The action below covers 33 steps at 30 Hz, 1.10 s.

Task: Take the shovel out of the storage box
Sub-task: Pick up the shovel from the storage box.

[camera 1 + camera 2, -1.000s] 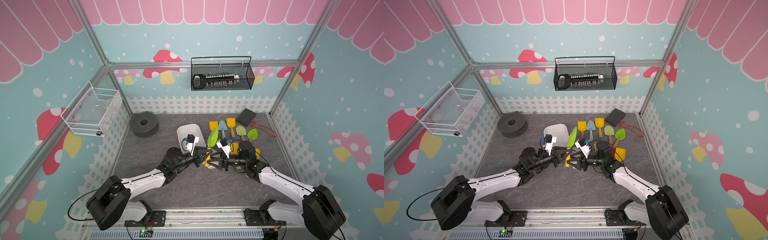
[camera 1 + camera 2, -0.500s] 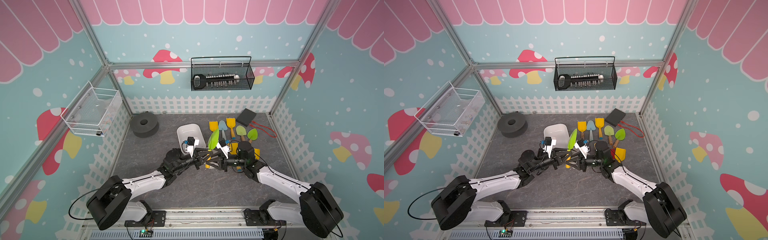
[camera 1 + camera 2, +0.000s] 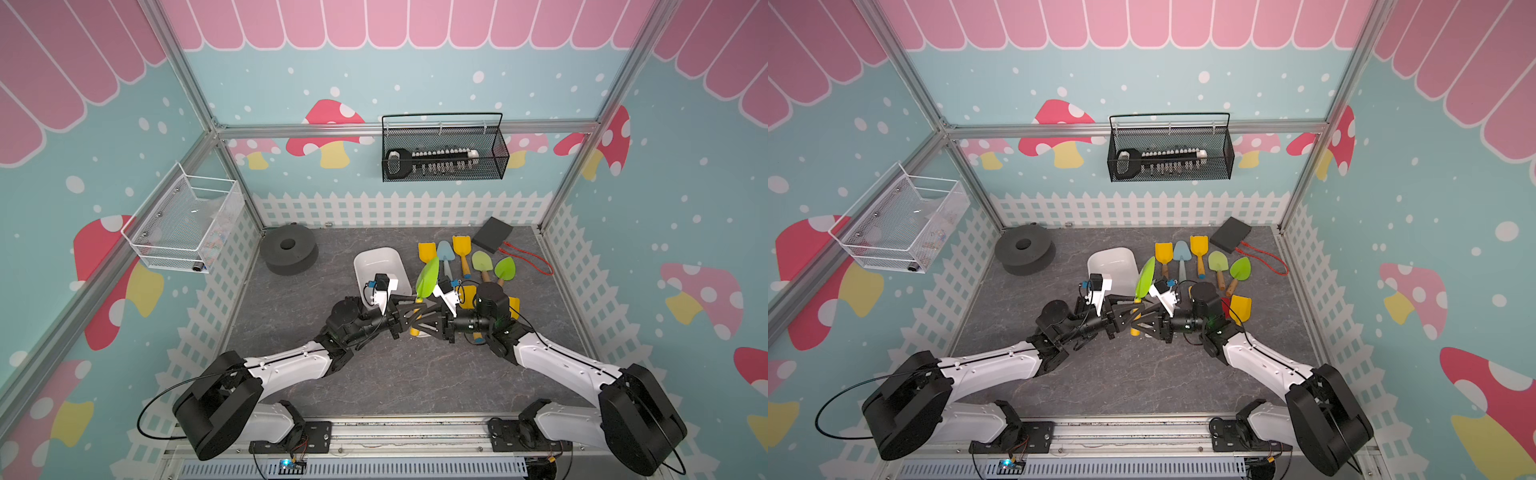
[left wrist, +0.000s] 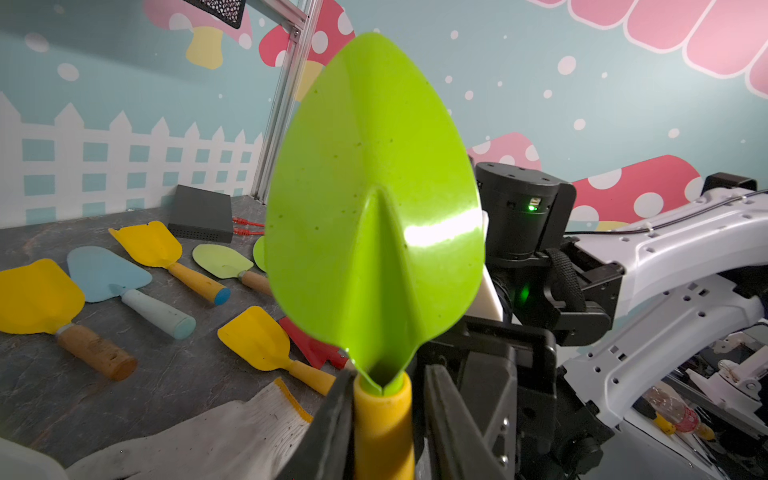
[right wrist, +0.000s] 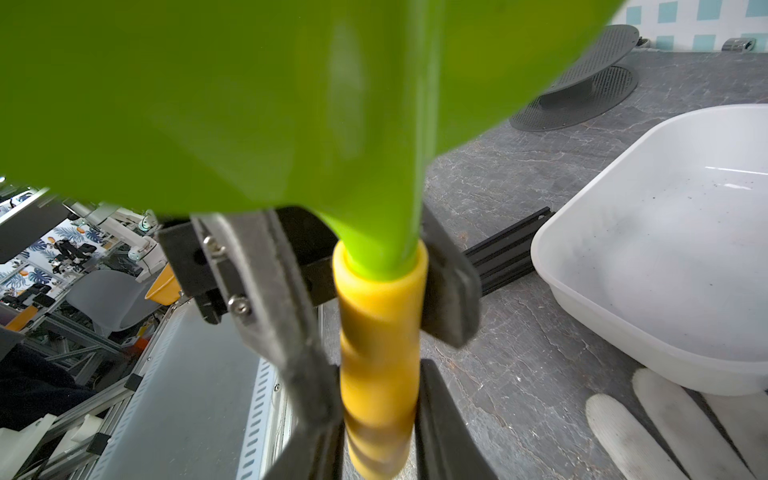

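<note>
1. The right tool [image 5: 378,415] has closed. A second ago its jaws stood wide apart, close to the yellow handle of the green-bladed plastic shovel [image 3: 428,276]. Now both its fingers [image 5: 316,399] press on that handle, farther from the blade than the left tool's fingers.
2. The left tool [image 4: 384,419] has loosened. A second ago it clamped the same handle. Now one of its fingers [image 4: 332,419] touches the handle, and the other stands just off it with a narrow gap between.
3. In both top views the two tools now overlap at the handle; earlier the right tool's tips were spread apart.
</note>
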{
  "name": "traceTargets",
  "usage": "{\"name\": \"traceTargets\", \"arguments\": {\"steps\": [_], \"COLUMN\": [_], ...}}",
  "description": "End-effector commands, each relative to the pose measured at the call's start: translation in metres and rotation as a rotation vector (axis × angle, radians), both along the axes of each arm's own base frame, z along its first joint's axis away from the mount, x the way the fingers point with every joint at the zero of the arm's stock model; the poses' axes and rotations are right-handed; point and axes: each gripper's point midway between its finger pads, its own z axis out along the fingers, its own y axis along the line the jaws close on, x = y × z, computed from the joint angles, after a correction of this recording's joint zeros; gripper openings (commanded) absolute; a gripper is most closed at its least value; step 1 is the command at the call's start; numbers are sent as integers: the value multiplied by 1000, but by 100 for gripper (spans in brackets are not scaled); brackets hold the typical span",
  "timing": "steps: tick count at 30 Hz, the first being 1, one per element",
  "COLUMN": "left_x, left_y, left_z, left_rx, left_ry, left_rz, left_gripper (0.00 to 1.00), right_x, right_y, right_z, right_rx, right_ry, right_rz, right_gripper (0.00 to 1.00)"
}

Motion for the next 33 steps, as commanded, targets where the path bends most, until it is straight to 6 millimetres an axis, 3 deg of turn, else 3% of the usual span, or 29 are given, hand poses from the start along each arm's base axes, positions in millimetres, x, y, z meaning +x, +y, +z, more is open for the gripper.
{"name": "traceTargets", "arguments": {"steps": [1, 13, 22, 25, 27, 33], "left_x": [-7, 1, 4, 4, 4, 6], "left_y": [0, -11, -15, -16, -16, -11], "left_z": [10, -2, -9, -9, -9, -4], "left_rx": [-25, 27, 46, 47, 46, 2], "left_ry": [-42, 58, 91, 92, 91, 103], "left_rz": [-20, -39, -48, -46, -47, -21], "left_gripper": [41, 42, 42, 34, 23, 0], "right_x": [1, 6, 5, 4, 3, -5], "right_y": [-1, -14, -11, -10, -10, -5], "right_z": [1, 3, -3, -3, -3, 3], "right_rx": [5, -108, -195, -219, -226, -183], "right_ry": [-7, -29, -19, -30, -42, -85], "right_rz": [-13, -125, -176, -191, -192, -141], "right_gripper": [18, 14, 14, 15, 18, 44]}}
